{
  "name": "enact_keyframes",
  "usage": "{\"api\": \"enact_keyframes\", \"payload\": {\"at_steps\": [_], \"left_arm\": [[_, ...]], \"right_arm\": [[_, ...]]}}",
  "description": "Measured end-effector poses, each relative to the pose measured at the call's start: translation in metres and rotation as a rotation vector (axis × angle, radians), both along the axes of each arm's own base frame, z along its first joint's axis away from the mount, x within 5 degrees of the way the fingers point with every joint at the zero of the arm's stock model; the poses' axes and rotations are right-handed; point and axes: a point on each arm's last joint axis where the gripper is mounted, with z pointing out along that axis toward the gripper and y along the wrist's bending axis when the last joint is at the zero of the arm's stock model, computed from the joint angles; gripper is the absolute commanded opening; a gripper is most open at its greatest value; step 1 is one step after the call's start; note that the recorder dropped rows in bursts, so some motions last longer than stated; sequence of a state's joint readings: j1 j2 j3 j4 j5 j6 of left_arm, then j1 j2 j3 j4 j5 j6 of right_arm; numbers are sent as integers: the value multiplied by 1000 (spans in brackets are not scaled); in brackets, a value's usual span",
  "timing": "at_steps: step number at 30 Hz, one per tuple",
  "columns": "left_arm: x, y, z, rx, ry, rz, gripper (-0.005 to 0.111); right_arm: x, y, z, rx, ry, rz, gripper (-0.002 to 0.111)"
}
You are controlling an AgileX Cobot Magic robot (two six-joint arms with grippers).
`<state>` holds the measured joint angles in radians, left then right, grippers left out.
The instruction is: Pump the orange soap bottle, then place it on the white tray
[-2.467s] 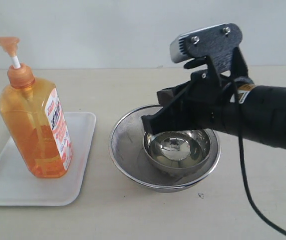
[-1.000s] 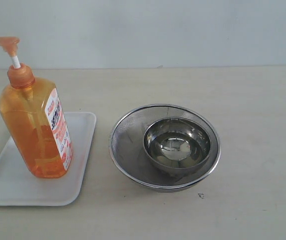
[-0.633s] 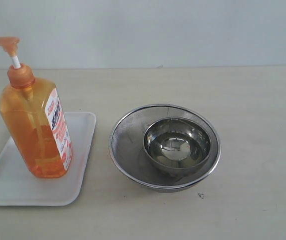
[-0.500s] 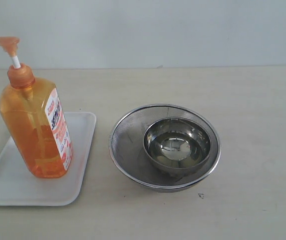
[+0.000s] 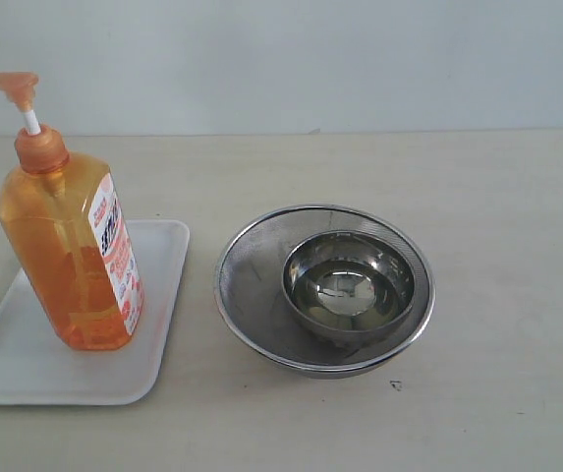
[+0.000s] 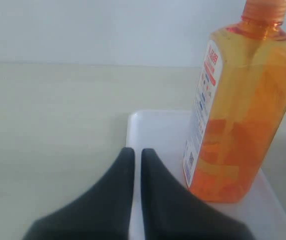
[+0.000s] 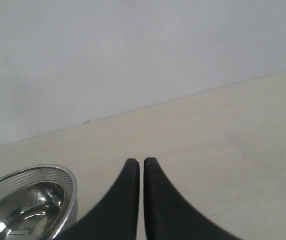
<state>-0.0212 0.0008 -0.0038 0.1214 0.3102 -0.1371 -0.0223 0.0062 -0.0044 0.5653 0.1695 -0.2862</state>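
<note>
Both jaws pinched together, empty, left near orange soap bottle (image 6: 242, 115)

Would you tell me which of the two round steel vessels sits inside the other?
The smaller shiny bowl; it nests inside the wider mesh strainer, whose rim surrounds it.

Exterior overlooks table (image 5: 497, 246), left wrist nears bottle (image 6: 242, 115), right wrist strainer (image 7: 69, 192)

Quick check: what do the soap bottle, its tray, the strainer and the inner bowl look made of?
Orange soap bottle: glossy translucent plastic; liquid shows through.
White tray: likely matte plastic, moulded rim.
Strainer: fine metal mesh, shiny rim.
Bowl: polished steel, mirror reflections.
</note>
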Motion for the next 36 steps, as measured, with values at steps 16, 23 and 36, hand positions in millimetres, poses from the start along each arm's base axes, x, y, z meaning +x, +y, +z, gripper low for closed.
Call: {"api": "enact_keyframes", "payload": {"at_steps": [16, 23, 36], "left_arm": [[0, 0, 0, 0, 0, 0, 5], [0, 0, 0, 0, 0, 0, 5], [0, 0, 0, 0, 0, 0, 5]], "right_arm": [[0, -6, -6, -57, 68, -59, 0], [-2, -9, -13, -100, 142, -85, 0], [-2, -9, -18, -227, 188, -67, 0]]}}
